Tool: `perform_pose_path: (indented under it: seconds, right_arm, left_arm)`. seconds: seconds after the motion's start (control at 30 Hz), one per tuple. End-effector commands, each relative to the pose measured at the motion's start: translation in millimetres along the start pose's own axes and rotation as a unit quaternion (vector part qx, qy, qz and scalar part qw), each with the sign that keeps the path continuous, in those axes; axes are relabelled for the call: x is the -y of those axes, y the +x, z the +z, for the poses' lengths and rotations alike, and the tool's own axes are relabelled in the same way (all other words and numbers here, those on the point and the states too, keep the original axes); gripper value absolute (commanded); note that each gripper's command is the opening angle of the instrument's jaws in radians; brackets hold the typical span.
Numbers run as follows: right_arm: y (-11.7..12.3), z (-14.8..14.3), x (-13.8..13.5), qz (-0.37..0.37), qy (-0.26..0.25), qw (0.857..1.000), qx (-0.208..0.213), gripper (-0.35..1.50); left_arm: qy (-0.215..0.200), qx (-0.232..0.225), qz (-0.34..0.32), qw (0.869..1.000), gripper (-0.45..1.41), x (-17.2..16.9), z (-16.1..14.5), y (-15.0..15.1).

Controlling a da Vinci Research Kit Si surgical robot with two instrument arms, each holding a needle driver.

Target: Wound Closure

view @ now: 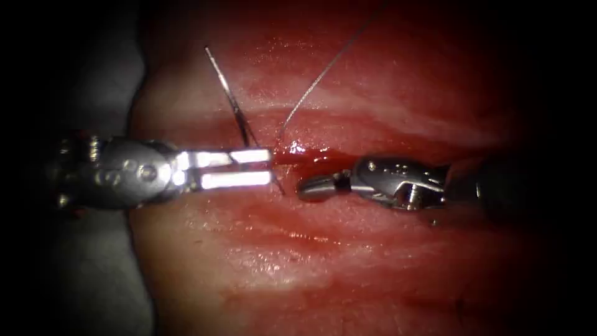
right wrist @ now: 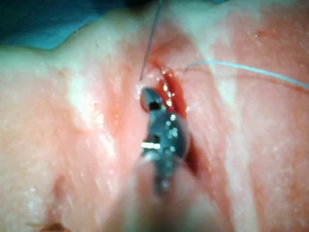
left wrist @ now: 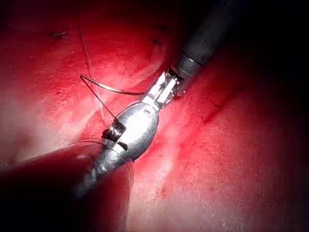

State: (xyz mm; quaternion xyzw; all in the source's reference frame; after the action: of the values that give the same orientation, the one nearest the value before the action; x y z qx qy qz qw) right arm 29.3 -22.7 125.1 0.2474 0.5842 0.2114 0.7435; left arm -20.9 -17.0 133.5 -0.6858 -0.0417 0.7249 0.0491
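Note:
The tissue (view: 348, 261) has a cut (view: 311, 155) running across it, wet with red fluid (right wrist: 174, 94). The curved needle (view: 227, 93) stands slanted at the cut's left end. Its upper end is free in the air and its lower end (view: 281, 190) is held in my left tool's jaws. My left tool (view: 271, 168) reaches in from the left, its jaws slightly apart with the needle between their tips (left wrist: 164, 89). My right tool (view: 305, 188) lies just right of the needle's lower end, jaws shut and holding nothing (right wrist: 150, 99). Thread (view: 323, 74) rises from the cut toward the upper right.
A grey cloth (view: 93, 81) lies beside the tissue's left edge. The thread (right wrist: 251, 70) also trails over the tissue on the far side of the cut. The right tool's jaw tip reaches close to the left tool's jaws.

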Motion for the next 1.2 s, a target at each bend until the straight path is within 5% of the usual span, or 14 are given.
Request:
perform_pose_path:
  seconds: [0.03, 0.1, 0.2, 0.23, 0.53, 0.83, 1.2]
  right_arm:
    - [-0.5, 0.9, 0.4, -0.007, 0.002, 1.0, 0.01, 0.0]
    - [0.0, 1.2, 0.5, -0.021, 0.001, 1.0, 0.024, 0.27]
    - [0.9, 2.1, 1.2, -0.04, -0.016, 0.999, 0.032, 1.1]
    - [1.0, 2.4, 2.0, -0.047, -0.022, 0.998, 0.032, 1.16]
    - [2.8, 3.0, 3.6, -0.076, -0.024, 0.996, 0.041, 0.71]
    - [2.8, 3.6, 4.1, -0.085, -0.035, 0.994, 0.054, 0.86]
    - [0.3, 6.2, 4.3, -0.098, -0.017, 0.992, 0.073, 0.62]
  left_arm:
    - [0.003, 0.004, -0.003, 1.0, -0.45, -1.1, 0.5, -0.6]
    - [0.007, 0.008, -0.002, 1.0, -0.45, -1.7, 0.4, -0.7]
    - [0.011, 0.013, 0.004, 1.0, -0.45, -3.1, 0.1, -1.5]
    - [0.012, 0.016, 0.005, 1.0, -0.45, -3.3, -0.1, -1.7]
    - [0.006, 0.014, 0.001, 1.0, -0.45, -3.4, -1.1, -1.0]
    - [0.004, 0.013, -0.002, 1.0, -0.45, -3.4, -1.6, -0.3]
    - [0.0, 0.01, -0.001, 1.0, -0.45, -3.7, -1.6, 0.4]
